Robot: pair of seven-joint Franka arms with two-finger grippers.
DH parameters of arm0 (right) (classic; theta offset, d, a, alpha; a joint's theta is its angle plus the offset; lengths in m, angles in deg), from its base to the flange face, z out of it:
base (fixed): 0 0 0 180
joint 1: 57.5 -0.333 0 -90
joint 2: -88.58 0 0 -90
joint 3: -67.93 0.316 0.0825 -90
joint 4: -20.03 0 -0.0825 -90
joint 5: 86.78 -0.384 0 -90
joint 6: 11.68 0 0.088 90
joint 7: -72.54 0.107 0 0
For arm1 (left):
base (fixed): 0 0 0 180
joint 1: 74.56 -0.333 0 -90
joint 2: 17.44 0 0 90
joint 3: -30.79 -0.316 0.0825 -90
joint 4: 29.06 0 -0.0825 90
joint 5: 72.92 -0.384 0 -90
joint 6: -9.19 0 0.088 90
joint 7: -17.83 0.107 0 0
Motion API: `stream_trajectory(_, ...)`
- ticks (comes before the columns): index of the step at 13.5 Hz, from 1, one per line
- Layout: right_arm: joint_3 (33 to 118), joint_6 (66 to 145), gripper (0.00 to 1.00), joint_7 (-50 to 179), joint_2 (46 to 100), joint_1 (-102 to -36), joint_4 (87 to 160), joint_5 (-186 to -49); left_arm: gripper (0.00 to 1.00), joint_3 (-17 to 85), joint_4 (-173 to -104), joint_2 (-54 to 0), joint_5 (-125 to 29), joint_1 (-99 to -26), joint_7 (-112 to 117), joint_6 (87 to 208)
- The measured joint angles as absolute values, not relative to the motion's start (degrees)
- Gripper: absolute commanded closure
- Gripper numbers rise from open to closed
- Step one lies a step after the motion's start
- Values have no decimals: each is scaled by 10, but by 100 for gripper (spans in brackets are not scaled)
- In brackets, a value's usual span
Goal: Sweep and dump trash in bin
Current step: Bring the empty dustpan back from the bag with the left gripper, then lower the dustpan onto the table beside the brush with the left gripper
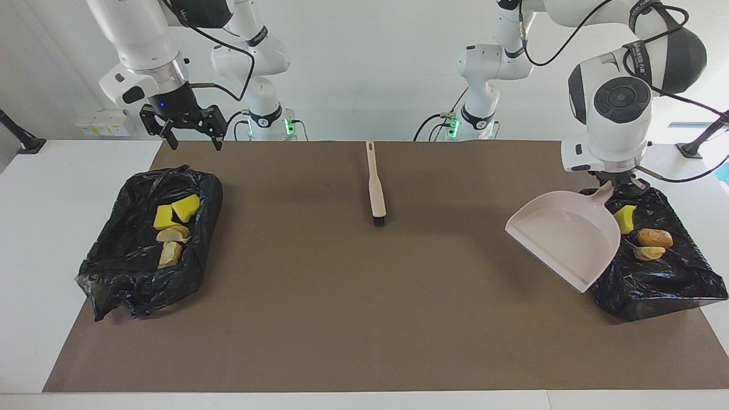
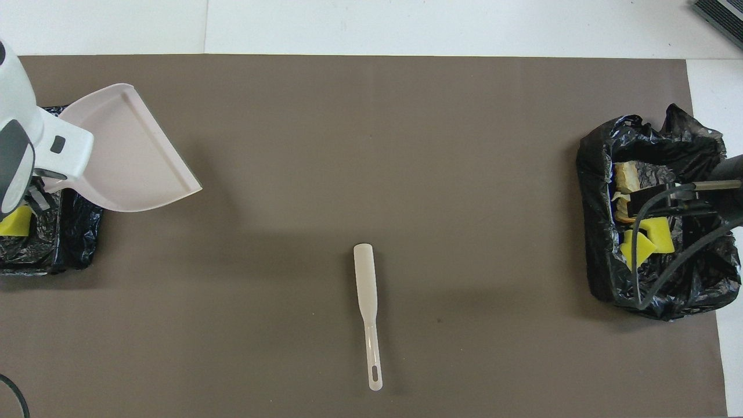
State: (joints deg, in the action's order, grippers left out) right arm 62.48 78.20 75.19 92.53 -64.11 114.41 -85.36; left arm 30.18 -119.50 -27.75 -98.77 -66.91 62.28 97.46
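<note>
Over the bin (image 1: 148,250) at the right arm's end, holding four trash bits (image 1: 171,228), the right gripper (image 1: 191,136) hangs spread wide. The brush (image 1: 376,188) lies mid-table. The left gripper (image 1: 618,185) pinches the dustpan (image 1: 564,236), tipped over its own bin (image 1: 666,279), with three bits (image 1: 646,239) inside. It could snag the loose bag.

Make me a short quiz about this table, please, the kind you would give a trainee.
1. True or false: the brush lies on the brown mat, untouched by either arm.
2. Which pincer holds the dustpan? A) left pincer B) right pincer
3. Fill in: every piece of trash in view lies inside a bin lined with a ____ bag.

Key:
1. True; it lies midway between the two bins.
2. A; the dustpan is tilted over the bin at the left arm's end, while the right pincer hangs open over the other bin.
3. Black.
</note>
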Motion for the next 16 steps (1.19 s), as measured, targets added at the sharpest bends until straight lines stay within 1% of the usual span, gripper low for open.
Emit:
stream_trajectory(5,624,782,0,752,925,-639,1144,-854,100,303,-1210,-278,-826,-629,415,979)
stream_trajectory(8,624,782,0,752,925,-639,1144,-854,100,303,-1218,-283,-757,-611,289,1007)
stream_trajectory(12,624,782,0,752,925,-639,1144,-854,100,305,-1225,-321,-691,-535,69,1083)
stream_trajectory(16,624,782,0,752,925,-639,1144,-854,100,305,-1225,-368,-648,-465,-40,1163)
